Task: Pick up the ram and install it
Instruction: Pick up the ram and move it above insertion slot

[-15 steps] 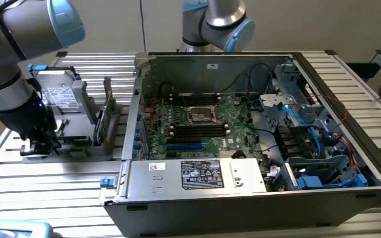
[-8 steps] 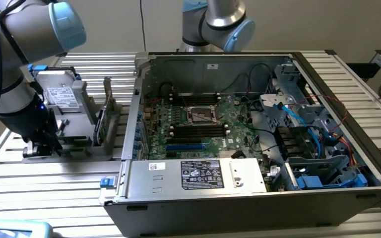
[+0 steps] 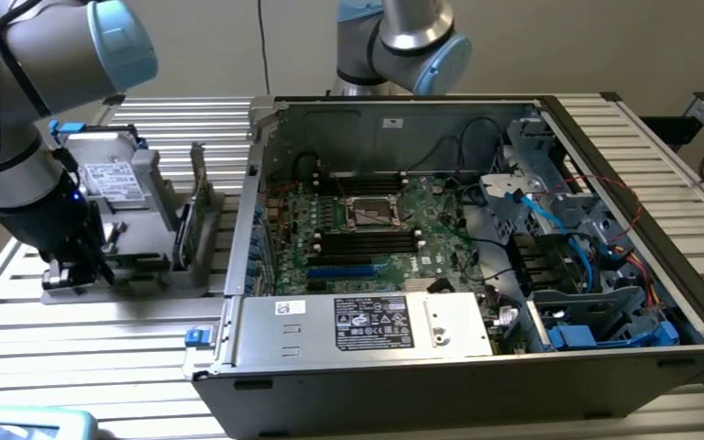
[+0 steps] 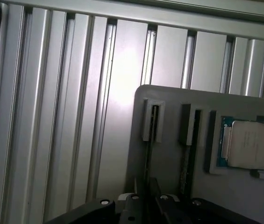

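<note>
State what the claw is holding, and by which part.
Cannot be told. The claw sits at the exposed edge of the ram, which stands in the grey holder.

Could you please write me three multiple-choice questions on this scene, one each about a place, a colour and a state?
1. Relative to the computer case, where is the gripper?
A. inside it
B. outside it, down at the grey holder
C. resting on its rim

2. What colour are the slot strips on the motherboard nearest the camera?
A. red
B. white
C. blue

3. How is the computer case?
A. open, motherboard exposed
B. closed
C. open but empty

Answers:
1. B, the arm reaches down to the holder on the exterior view's left.
2. C, they show blue beside the black strips.
3. A, the board and cables show through the open side.
</note>
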`<state>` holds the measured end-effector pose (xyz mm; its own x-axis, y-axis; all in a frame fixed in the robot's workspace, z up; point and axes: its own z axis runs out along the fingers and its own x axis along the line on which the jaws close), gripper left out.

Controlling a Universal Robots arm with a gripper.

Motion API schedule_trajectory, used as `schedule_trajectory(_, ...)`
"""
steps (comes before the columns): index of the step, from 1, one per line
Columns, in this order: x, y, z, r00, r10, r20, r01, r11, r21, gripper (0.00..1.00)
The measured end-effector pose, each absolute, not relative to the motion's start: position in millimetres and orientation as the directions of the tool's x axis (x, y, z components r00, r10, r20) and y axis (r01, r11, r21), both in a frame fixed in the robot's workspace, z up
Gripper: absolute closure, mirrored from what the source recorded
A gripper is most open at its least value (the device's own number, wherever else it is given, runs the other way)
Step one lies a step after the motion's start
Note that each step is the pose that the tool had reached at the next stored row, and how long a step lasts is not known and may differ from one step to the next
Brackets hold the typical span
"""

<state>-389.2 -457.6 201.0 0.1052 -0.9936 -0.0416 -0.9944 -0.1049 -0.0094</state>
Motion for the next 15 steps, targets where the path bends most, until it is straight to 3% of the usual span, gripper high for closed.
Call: schedule_trajectory(15,-396.0,-460.1,269.2,0.105,-0.994,-0.041,-0.994,-0.104,-0.009,0.85)
